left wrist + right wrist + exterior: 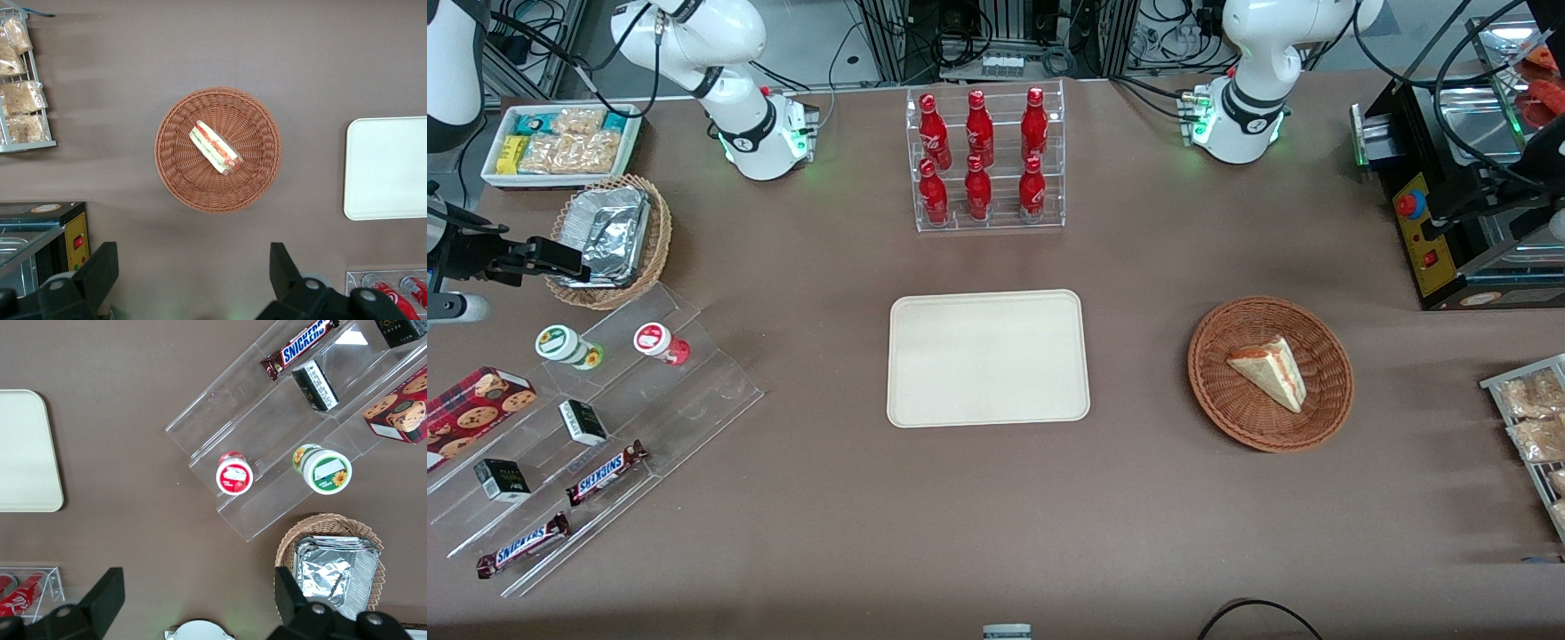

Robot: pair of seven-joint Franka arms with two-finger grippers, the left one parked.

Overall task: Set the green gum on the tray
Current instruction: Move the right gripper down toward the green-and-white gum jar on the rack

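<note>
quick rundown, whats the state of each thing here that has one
green gum: upright on the clear stepped rack, lid on, not held
red gum: upright beside it, lid on
tray: bare
gripper: above the foil basket, jaws open, holding nothing
round basket: holds a sandwich wedge

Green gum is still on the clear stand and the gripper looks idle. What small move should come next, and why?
Probably carry the gripper across until it is over the green gum before descending. The fingers are spread open, well above the table and off to one side of it. The gum stands upright on the clear stand beside the red-lidded canister, and the tray holds nothing.
</note>
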